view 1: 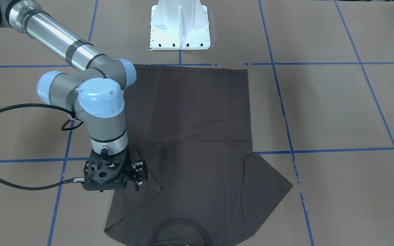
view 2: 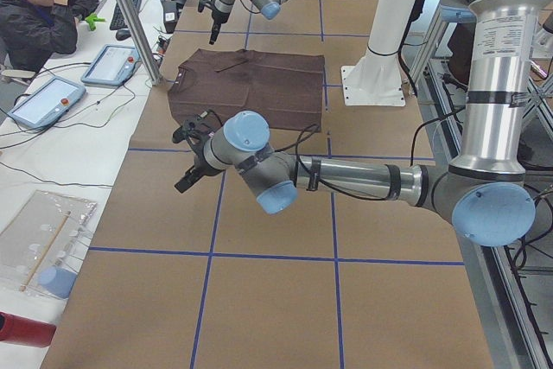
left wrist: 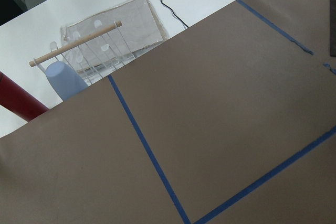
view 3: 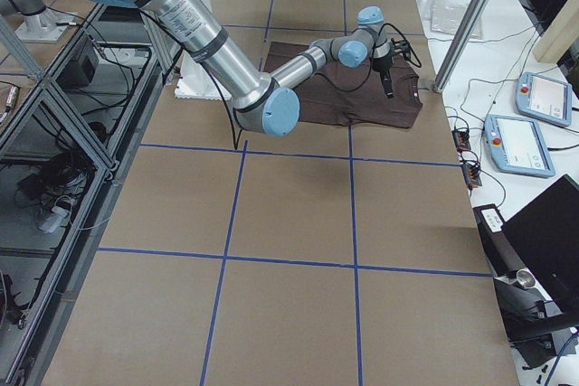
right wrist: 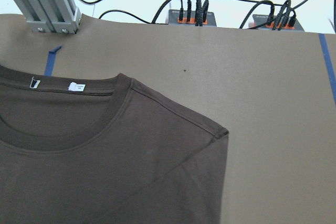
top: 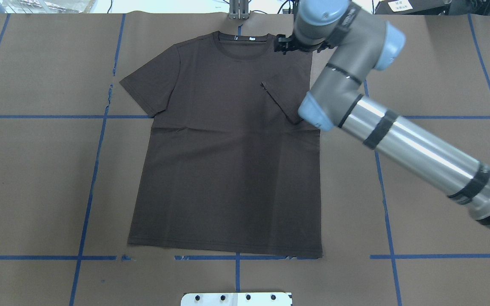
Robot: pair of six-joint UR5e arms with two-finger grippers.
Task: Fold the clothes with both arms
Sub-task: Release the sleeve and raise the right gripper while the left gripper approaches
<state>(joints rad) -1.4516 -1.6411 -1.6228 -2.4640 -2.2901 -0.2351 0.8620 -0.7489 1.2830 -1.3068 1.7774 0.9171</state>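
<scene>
Furthest left, the left gripper is seen only in the side view, raised over bare surface well apart from the garment; whether it is spread or closed cannot be told, and nothing is seen in it. Next, the T-shirt is laid flat, its long axis running away from the robot, with the hem nearest the robot and the collar at the far end. Its left sleeve is spread out towards the left arm's side, while the right sleeve is folded in over the chest. At the right, the right gripper is held just above the right shoulder beside the collar; its opening cannot be judged, and no cloth is seen lifted by it. The spread sleeve is judged the next fold, and it lies across the shirt from the right gripper, so the left arm is reckoned the nearer
</scene>
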